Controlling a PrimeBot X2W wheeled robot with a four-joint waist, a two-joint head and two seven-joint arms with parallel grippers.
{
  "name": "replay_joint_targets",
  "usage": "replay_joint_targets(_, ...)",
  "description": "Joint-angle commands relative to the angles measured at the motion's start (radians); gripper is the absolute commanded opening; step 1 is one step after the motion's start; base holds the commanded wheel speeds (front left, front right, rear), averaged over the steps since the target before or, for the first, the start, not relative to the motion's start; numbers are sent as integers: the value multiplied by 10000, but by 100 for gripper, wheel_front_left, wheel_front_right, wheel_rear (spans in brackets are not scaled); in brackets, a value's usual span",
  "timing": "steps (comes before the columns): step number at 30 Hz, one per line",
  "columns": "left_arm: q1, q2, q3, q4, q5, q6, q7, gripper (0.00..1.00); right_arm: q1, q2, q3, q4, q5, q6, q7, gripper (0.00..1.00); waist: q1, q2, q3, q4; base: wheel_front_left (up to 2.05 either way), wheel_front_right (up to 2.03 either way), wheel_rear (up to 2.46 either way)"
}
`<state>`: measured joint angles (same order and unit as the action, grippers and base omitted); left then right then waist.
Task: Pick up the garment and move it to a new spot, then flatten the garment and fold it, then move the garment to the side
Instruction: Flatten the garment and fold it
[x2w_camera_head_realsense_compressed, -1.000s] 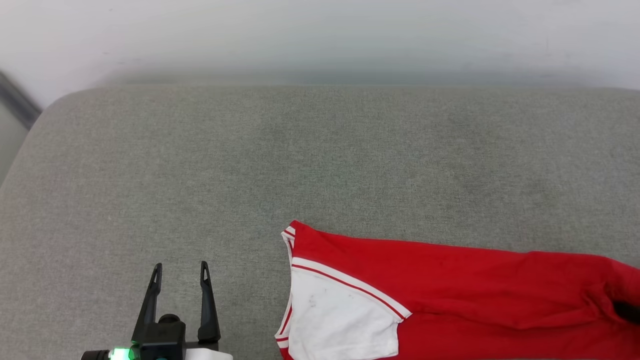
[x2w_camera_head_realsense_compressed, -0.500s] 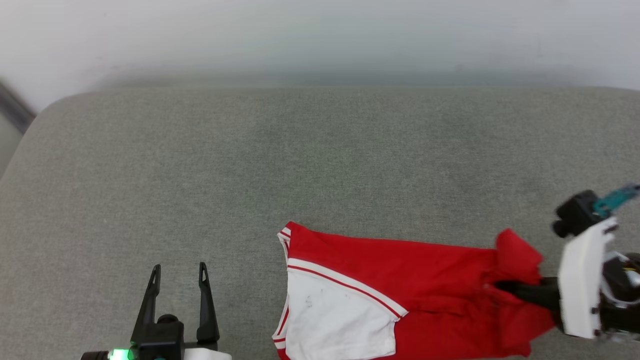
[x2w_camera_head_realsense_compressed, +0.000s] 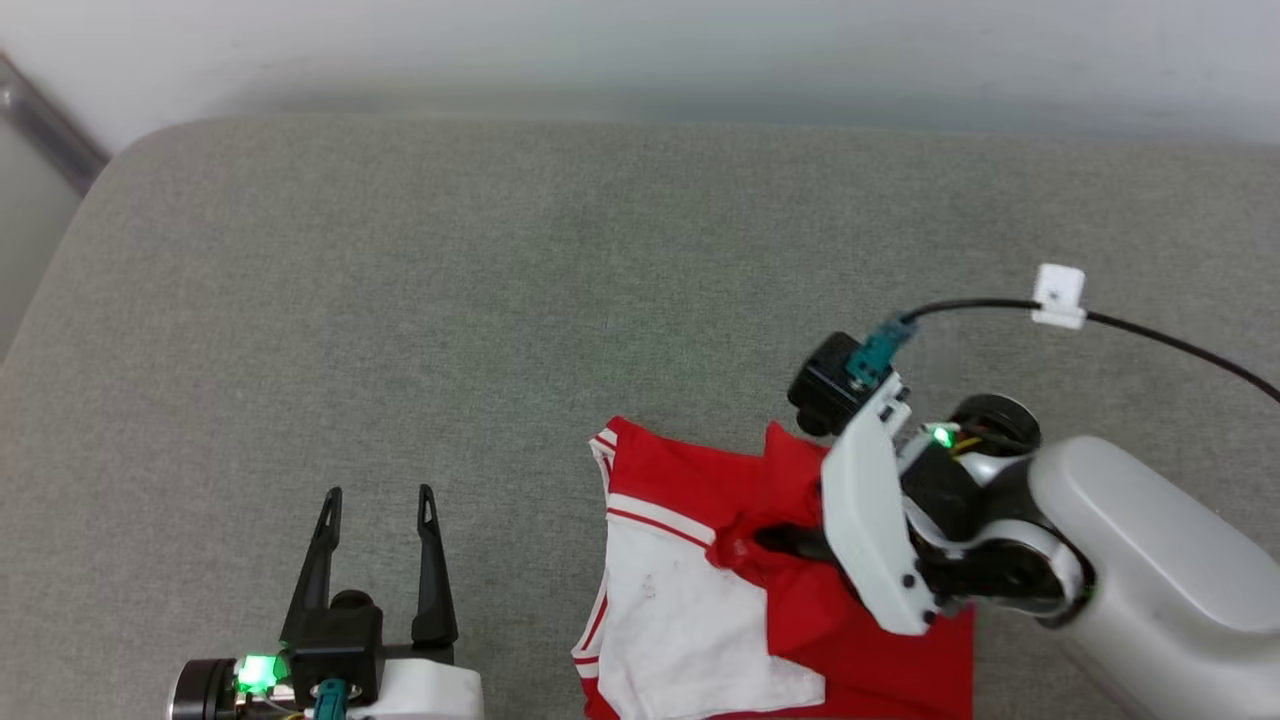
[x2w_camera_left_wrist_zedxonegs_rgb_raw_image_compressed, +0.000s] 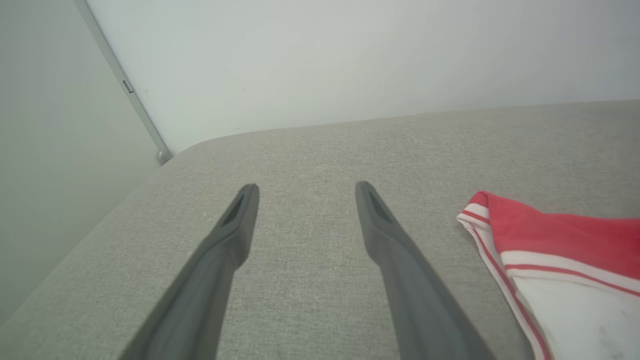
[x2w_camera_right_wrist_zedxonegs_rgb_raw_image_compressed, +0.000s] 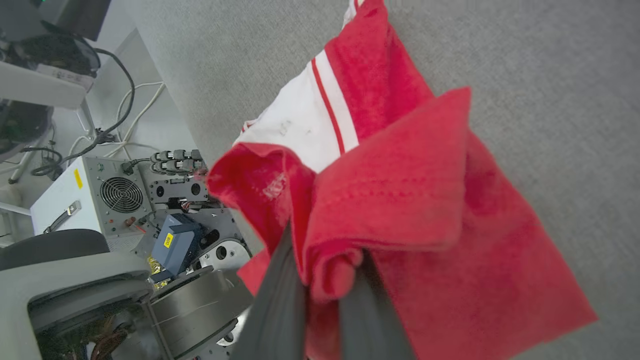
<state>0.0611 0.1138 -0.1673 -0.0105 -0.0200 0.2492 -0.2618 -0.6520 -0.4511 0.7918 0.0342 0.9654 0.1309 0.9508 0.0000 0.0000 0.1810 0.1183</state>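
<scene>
The garment (x2w_camera_head_realsense_compressed: 690, 620) lies at the near edge of the grey cushion (x2w_camera_head_realsense_compressed: 450, 300), a little right of the middle in the head view, its lower part cut off by the bottom of the picture; on its left side a white sleeve with red-and-white striped trim lies flat on the cushion, while the red body is bunched up and folded over toward that sleeve; the right gripper (x2w_camera_head_realsense_compressed: 775, 542) reaches in from the right, its two dark fingers drawn almost together on a gathered fold of the red cloth; in the right wrist view the cloth is pinched between them and rolls over their tips, with a broad red flap standing up above the rest; the pale forearm of that arm lies over the bare cushion to the garment's right; the left gripper (x2w_camera_head_realsense_compressed: 380, 492) sits at the lower left, well apart from the garment, fingers pointing up the view and spread wide with nothing between them; in the left wrist view the striped sleeve edge lies off to the right of those fingers; farther back a black cable (x2w_camera_head_realsense_compressed: 1150, 335) carrying a small white tag (x2w_camera_head_realsense_compressed: 1058, 295) arcs from the right wrist above the cushion; beyond it the cushion runs to its rounded far edge, against a pale wall (x2w_camera_head_realsense_compressed: 640, 50).
</scene>
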Motion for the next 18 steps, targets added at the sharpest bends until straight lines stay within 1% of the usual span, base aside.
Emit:
replay_joint_targets(1, -165, -51, -22, -6, 82, -13, -43, 100, -265, 136, 99, 184, -28, -4, -99, 0, 0, 0, 126, 105, 0, 0, 0)
replay_joint_targets(3, -254, -91, -22, 41, 93, -24, -42, 100, -650, 402, 605, 680, -140, -4, -147, 0, 0, 0, 242, 179, 0, 0, 0)
replay_joint_targets(8, -475, -146, 19, 45, 69, -56, -36, 100, -1447, 748, 1916, 1750, -445, -2, -352, 0, 0, 0, 525, 308, 0, 0, 0)
replay_joint_targets(11, -521, -177, 19, 74, 61, -84, -36, 100, -1683, 838, 2665, 2371, -612, -4, -619, 0, 0, 0, 639, 349, 0, 0, 0)
replay_joint_targets(15, -627, -212, 42, 137, 38, -151, -36, 100, -1655, 849, 3499, 3080, -530, -5, -1055, 0, 0, 0, 705, 346, 0, 0, 0)
replay_joint_targets(18, -582, -232, 107, 173, 38, -157, -36, 100, -1758, 869, 3766, 3259, -373, -7, -1628, 0, 0, 0, 630, 267, 0, 0, 0)
